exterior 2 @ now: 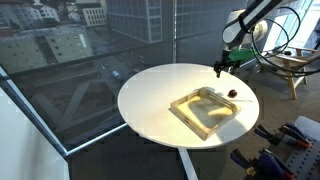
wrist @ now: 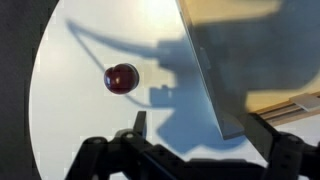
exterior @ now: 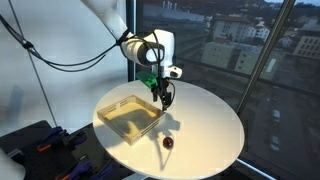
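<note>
A small dark red ball (wrist: 121,78) lies on the round white table (wrist: 70,120), beside a shallow wooden tray (wrist: 215,80). Both exterior views show the ball (exterior: 167,143) (exterior 2: 232,93) just off one corner of the tray (exterior: 130,115) (exterior 2: 205,110). My gripper (exterior: 162,97) (exterior 2: 222,68) hangs above the tray's edge, clear of the table. In the wrist view the gripper (wrist: 205,130) is open and holds nothing. The tray's wall and corner lie below the gap, and the ball sits apart, up and to the left of the left fingertip (wrist: 138,122).
The table's rim (exterior: 235,150) is close behind the ball. Large windows (exterior 2: 80,60) face a city. Dark equipment (exterior: 40,145) and cables stand on the floor by the table, and a wooden chair (exterior 2: 290,65) is behind the arm.
</note>
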### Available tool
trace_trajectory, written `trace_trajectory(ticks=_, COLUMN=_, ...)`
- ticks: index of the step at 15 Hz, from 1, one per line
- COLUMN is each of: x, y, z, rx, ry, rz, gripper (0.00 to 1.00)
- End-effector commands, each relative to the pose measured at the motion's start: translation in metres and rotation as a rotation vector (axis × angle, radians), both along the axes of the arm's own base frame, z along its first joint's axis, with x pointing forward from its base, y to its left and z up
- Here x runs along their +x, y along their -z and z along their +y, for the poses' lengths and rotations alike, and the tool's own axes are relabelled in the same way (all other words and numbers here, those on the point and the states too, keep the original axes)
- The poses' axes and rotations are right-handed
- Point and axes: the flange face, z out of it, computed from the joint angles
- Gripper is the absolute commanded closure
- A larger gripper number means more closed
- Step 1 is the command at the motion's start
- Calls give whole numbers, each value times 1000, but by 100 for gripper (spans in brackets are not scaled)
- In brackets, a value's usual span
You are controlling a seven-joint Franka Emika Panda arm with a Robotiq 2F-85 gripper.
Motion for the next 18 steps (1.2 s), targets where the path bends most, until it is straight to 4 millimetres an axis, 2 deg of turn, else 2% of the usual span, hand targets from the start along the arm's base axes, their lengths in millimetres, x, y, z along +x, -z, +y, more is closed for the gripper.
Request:
trace_trajectory(ticks=1, x=-11, y=-19, z=9, rx=-3, ry=-38, rz=2, gripper=0)
trace_trajectory(ticks=18, x=-25, y=-52, z=78, rx=23, ry=-217, rz=-32, gripper=0)
